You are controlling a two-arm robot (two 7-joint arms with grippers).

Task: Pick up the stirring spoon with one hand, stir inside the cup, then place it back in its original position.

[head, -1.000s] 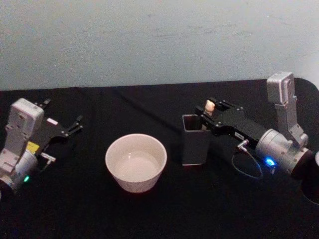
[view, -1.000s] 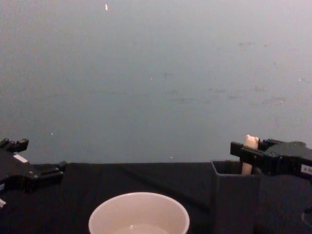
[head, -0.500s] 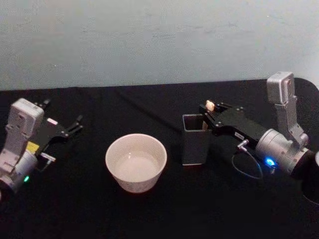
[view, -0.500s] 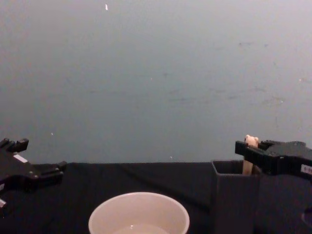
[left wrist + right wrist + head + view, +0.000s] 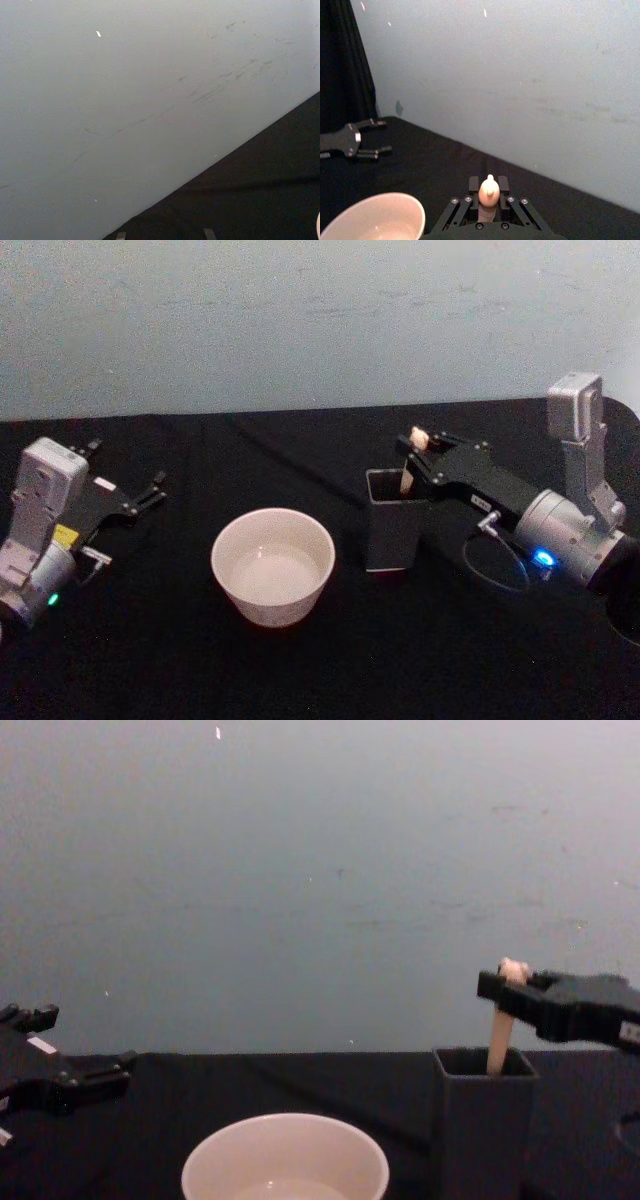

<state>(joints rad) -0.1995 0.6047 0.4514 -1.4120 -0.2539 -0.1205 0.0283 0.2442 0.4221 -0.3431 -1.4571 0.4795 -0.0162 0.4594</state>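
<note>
Stirring spoon [image 5: 406, 478] standing partly in the holder [image 5: 390, 535].
My right gripper [image 5: 414, 447] pinches its light, stiff, slick handle just under the bear head; left gripper [image 5: 150, 490] idles splayed, far left of the holder.

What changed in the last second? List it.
The right claw, shut on the beige bear-headed stirring spoon, rose, drawing it partway out of the dark grey square holder. The cream-white round cup, holder and left claw stayed put.

Cup [image 5: 270, 606] smooth; holder [image 5: 390, 542] matt; cloth [image 5: 400, 665] matt black.
</note>
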